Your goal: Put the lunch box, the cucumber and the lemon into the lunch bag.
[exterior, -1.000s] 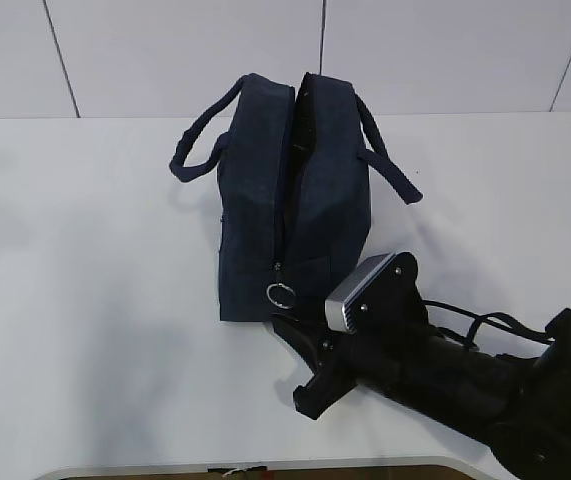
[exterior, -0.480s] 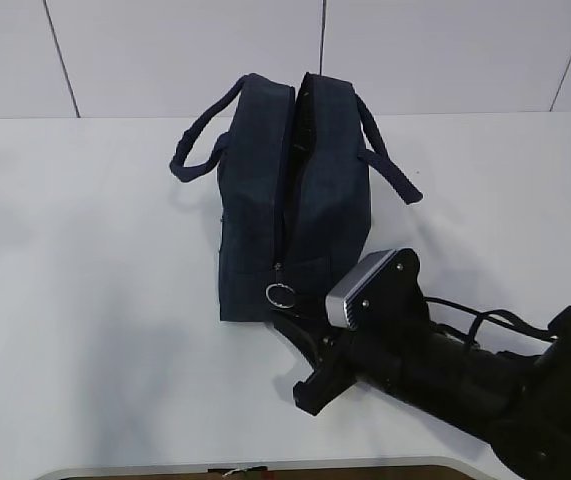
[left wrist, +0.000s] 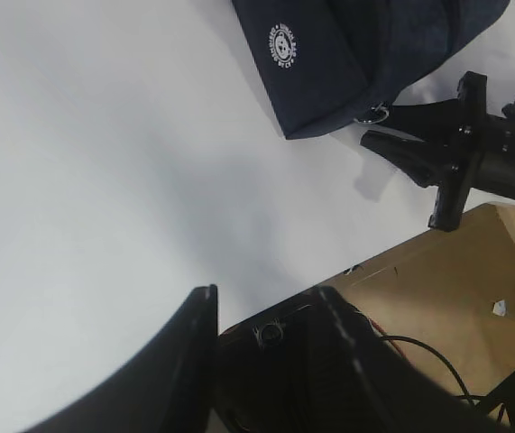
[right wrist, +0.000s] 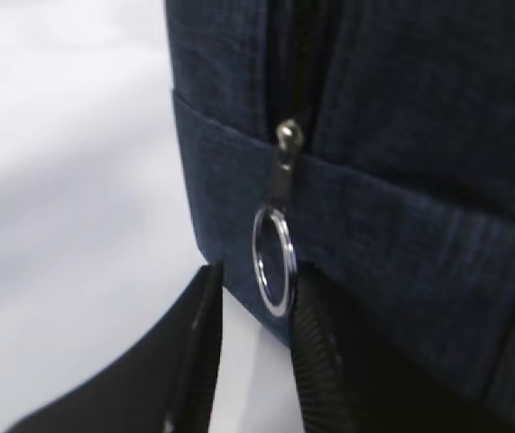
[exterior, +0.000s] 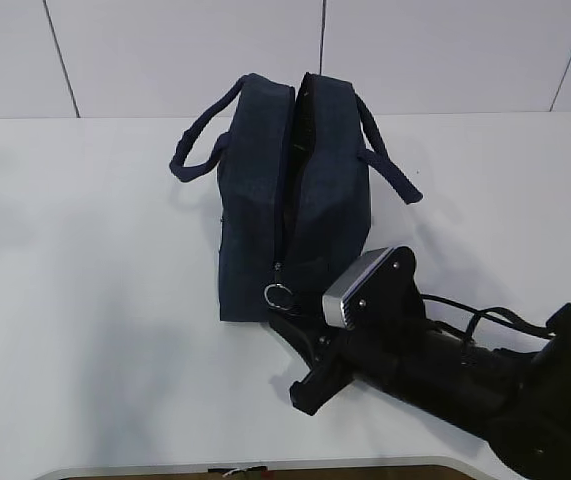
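Navy fabric forms the large lunch bag, which stands upright on the white worktop a little toward 12 o'clock from the worktop's centre. Two loop handles hang off its sides, one toward 9 o'clock and one toward 3 o'clock. The top zipper runs down the near end face, and the opening gapes along the top. A metal ring pull hangs from the slider, low on that end face. A round white logo shows on one side panel in the left wrist view.

Right hand: black, positioned at 6 o'clock from the bag, just beside the near end. Its two fingers are parted to a narrow gap with nothing gripped; in the right wrist view the ring hangs at the gap's upper end.

Left hand: well apart from the bag, over the worktop's edge, fingers spread moderately, holding nothing.
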